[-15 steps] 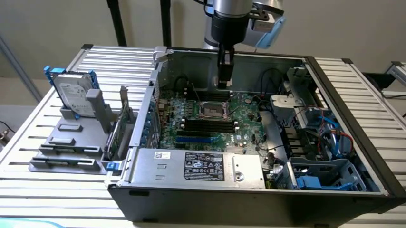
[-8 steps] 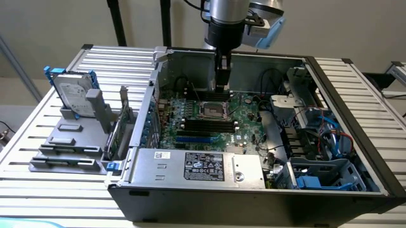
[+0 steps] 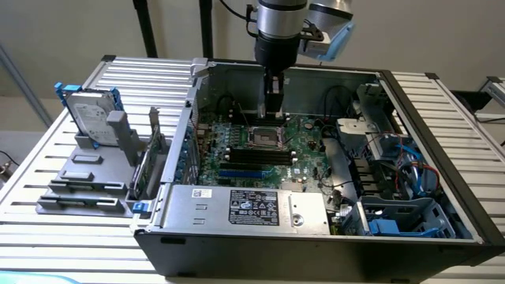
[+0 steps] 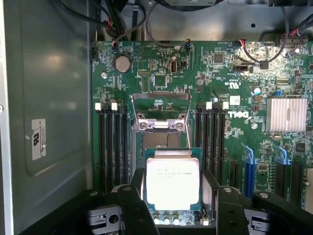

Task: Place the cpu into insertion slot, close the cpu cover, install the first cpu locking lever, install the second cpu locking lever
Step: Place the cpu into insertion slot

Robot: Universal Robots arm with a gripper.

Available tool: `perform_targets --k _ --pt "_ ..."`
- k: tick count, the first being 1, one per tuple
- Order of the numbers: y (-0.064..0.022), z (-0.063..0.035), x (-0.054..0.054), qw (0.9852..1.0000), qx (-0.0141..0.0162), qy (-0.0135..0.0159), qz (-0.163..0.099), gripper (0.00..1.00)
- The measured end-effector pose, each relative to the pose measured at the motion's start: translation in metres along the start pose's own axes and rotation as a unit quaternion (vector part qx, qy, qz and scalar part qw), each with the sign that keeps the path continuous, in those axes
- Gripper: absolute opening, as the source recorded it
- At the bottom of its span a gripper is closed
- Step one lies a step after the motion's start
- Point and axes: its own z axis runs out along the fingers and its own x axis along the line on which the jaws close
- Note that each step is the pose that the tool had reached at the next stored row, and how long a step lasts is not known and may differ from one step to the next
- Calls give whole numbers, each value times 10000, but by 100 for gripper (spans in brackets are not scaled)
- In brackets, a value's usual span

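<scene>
Gripper (image 4: 174, 188) fingers (image 4: 134, 196) pinching our cpu (image 4: 172, 174) between them, we see slot (image 3: 263, 137) at its six o'clock in exterior view, cover (image 4: 161, 124) raised

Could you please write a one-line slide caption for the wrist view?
End effector holds the cpu near the empty insertion slot; the cpu cover stands open.

Grey labelled metal box (image 3: 252, 207) inside the open case (image 3: 316, 251); outside, probably a hard drive (image 3: 88, 115).
</scene>
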Motion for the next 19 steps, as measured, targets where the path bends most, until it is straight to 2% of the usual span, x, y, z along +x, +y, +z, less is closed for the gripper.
perform_targets --k 19 --pt "-13 346 -3 10000 0 0 1 55"
